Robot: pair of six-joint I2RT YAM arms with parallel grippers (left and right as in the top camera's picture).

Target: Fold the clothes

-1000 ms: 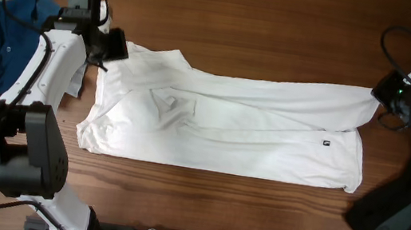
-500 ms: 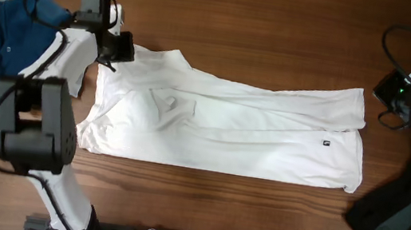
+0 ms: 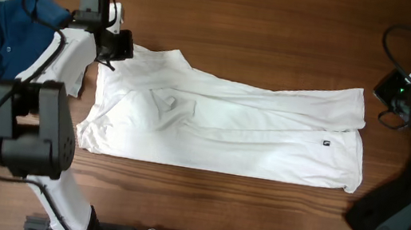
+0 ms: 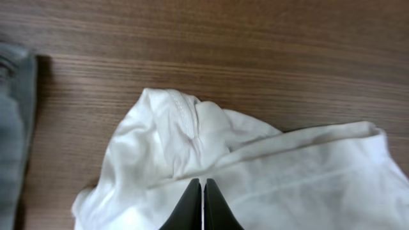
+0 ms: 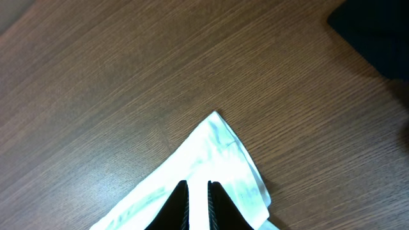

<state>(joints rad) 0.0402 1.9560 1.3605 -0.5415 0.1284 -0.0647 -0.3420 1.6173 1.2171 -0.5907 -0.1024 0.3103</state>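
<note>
From above, the white garment (image 3: 227,130) lies spread along the middle of the wooden bench (image 3: 282,29). It is long and flat, with soft creases and a small dark label (image 3: 326,143) near its right end. A blue garment (image 3: 8,31) lies in a crumpled heap at the far left, well apart from the right arm.

The wrist cameras give details which the high view does not. The left one shows the bunched corner of the white cloth, with a stitched hem and rounded folds. It also shows a grey cloth (image 4: 11,128) at the picture's edge. The right one shows the other end of the garment as a thin pointed corner on the wood grain, and something dark (image 5: 377,32) in the upper corner.

The left pincer (image 4: 202,184) is closed tight. Its tips meet over the white cloth where the creases run together, but it pinches no fold there. The right pincer (image 5: 197,185) stands only a little open over the pointed corner, and it grips nothing.
</note>
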